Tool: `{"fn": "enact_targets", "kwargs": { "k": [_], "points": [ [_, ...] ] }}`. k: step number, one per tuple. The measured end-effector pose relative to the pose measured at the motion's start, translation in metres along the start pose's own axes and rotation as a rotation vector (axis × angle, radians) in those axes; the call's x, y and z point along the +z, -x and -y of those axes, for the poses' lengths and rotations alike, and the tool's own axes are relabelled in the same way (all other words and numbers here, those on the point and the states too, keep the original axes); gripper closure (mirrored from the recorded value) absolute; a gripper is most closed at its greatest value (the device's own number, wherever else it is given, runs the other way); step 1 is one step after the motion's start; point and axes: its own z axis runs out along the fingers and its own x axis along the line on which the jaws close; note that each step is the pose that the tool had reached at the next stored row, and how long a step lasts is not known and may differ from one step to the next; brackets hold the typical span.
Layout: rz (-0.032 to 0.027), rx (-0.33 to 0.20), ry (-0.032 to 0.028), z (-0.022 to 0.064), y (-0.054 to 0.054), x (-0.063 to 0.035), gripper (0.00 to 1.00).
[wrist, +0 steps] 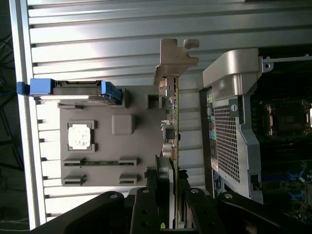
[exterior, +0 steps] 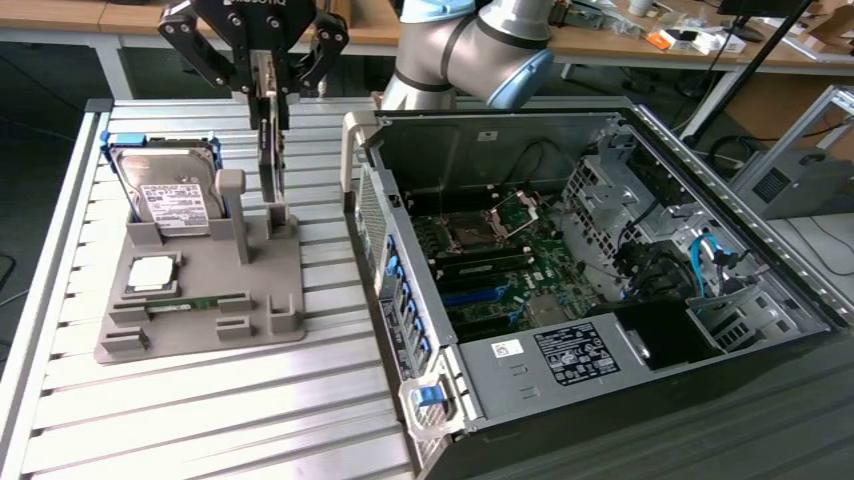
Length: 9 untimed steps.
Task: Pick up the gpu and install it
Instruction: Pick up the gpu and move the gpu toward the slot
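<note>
The gpu (exterior: pixel 274 150) stands on edge, thin and dark, above the grey parts holder (exterior: pixel 200 330) on the exterior view's left. My gripper (exterior: pixel 271 92) comes down from above with its black fingers pressed on both faces of the card's upper part, shut on it. The card's lower edge sits at the holder's rear post; I cannot tell whether it is clear of the slot. In the wrist view the gpu (wrist: pixel 173 122) runs edge-on away from my gripper (wrist: pixel 173 187), its pale bracket end (wrist: pixel 175 58) at the far end.
A hard drive (exterior: pixel 167 195) with a blue frame leans in the holder, with a processor (exterior: pixel 151 272) and a memory stick (exterior: pixel 200 300) lying in front. The open computer case (exterior: pixel 441 390) lies on the exterior view's right, motherboard (exterior: pixel 494 260) exposed. The slatted table (exterior: pixel 240 420) is bare in front.
</note>
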Motion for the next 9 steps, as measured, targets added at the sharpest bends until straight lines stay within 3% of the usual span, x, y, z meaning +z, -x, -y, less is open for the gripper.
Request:
{"fn": "enact_targets", "kwargs": {
  "k": [9],
  "points": [
    [0.0000,0.000,-0.0005,0.0000,0.0090,0.0003,0.73]
  ]
}}
